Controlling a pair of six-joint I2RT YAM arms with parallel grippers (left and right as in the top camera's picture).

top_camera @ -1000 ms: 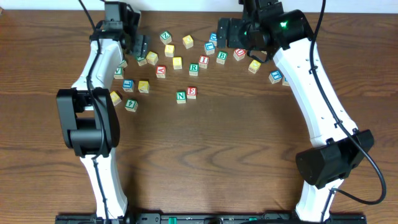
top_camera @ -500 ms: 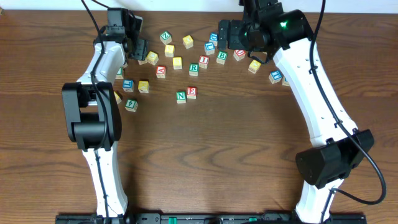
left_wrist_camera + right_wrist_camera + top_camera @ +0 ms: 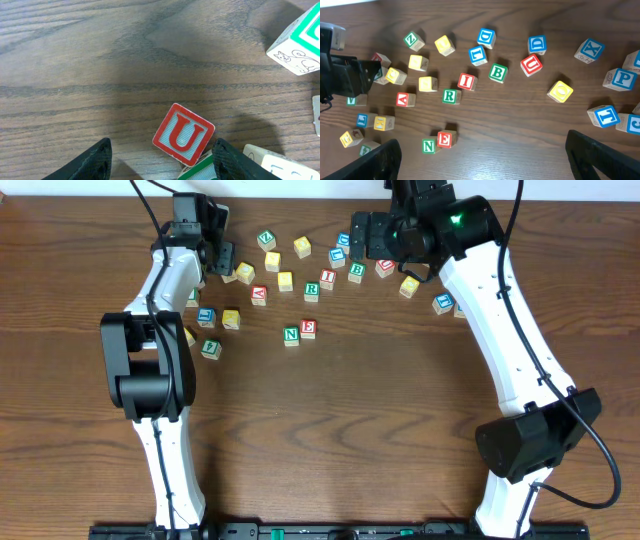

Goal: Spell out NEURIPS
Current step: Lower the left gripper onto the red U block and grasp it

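Observation:
A green N block [image 3: 291,335] and a red E block [image 3: 308,328] stand side by side at mid-table, also in the right wrist view [image 3: 429,145] [image 3: 446,138]. My left gripper [image 3: 217,255] is open over the top-left block cluster. In the left wrist view a red U block [image 3: 183,134] lies between its open fingers [image 3: 160,162], resting against a green block [image 3: 200,171]. My right gripper [image 3: 362,235] is open, empty and high above the table [image 3: 485,165]. A second red U [image 3: 531,64], green R [image 3: 449,96], red I [image 3: 467,81] and blue P [image 3: 619,79] lie loose.
Several other letter blocks are scattered along the back: green B [image 3: 497,72], blue D [image 3: 537,44], yellow O [image 3: 560,91], blue T [image 3: 606,116], blue X [image 3: 590,50]. A white-sided block [image 3: 300,45] lies to the right of my left gripper.
My left arm shifted slightly down toward the top-left block cluster, then held still. The right arm and the blocks have not moved.

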